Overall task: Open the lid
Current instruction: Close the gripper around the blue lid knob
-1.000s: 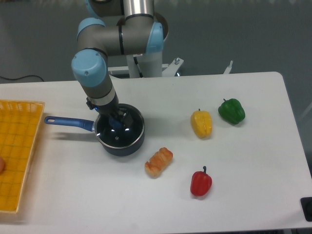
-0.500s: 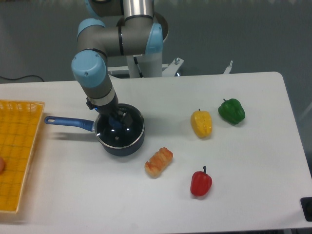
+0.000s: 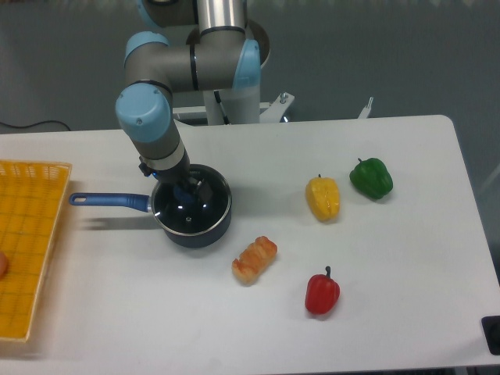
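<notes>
Shifted a little since a second ago: dark blue saucepan (image 3: 192,219), its blue handle (image 3: 109,201) tip now slightly further left and lower, the arm's blue elbow cap a touch lower too. Otherwise unchanged.

Largest first: white rectangular table (image 3: 375,297), bearing everything. Then grey-and-blue robot arm (image 3: 160,133), reaching down from its base at the table's far edge onto the pan. Next, yellow plastic mesh basket (image 3: 27,250) at the left edge, partly cut off by the frame, with a small reddish thing just visible at its left side. Saucepan standing left of centre, handle pointing left toward the basket.

On the saucepan: round transparent glass lid (image 3: 194,211) with thin metal rim, seated flat on the pan's top, not lifted. Black two-finger gripper (image 3: 186,190) lowered onto the lid's rear part at the blue centre knob, mostly hidden by the wrist; whether clamped on the knob or loose cannot be told.

Smaller things, well apart from the pan: yellow bell pepper (image 3: 323,198) and green bell pepper (image 3: 371,178) to the right, near each other; orange-brown croissant-like pastry (image 3: 255,259) just in front of the pan's right side; red bell pepper (image 3: 322,292) nearest the front edge.
</notes>
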Controlling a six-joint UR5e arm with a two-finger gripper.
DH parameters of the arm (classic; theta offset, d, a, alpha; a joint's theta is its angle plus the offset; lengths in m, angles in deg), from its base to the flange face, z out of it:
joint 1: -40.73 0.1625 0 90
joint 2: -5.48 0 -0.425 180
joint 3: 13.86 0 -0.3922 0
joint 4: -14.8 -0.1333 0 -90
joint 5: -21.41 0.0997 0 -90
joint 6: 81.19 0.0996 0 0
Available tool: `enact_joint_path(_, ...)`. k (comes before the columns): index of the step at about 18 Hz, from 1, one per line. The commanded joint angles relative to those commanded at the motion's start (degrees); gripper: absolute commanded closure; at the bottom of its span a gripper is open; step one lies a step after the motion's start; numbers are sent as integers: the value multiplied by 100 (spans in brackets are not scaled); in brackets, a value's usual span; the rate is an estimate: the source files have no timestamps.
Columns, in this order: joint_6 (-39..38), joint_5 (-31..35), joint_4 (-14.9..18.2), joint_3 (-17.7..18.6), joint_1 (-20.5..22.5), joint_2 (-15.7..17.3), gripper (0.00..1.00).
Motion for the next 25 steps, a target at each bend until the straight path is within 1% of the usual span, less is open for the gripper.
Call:
enact_joint_path(9, 53, 26, 18, 0, 44, 9, 7)
enact_joint_path(12, 97, 26, 26, 0, 79, 9, 8)
enact_joint_path(13, 97, 26, 26, -17, 79, 9, 17)
enact_joint_path(15, 97, 35, 26, -26, 79, 9, 23)
enact_joint_path(17, 97, 35, 35, -44, 88, 9, 24)
enact_joint_path(18, 97, 35, 35, -44, 88, 9, 29)
enact_joint_path(19, 105, 35, 35, -53, 88, 9, 30)
enact_joint_path(20, 88, 35, 35, -44, 88, 0, 37)
enact_joint_path(22, 88, 35, 44, -44, 88, 0, 37)
enact_joint_path(23, 97, 35, 44, -44, 88, 0, 42)
enact_joint_path(25, 88, 35, 44, -44, 88, 0, 43)
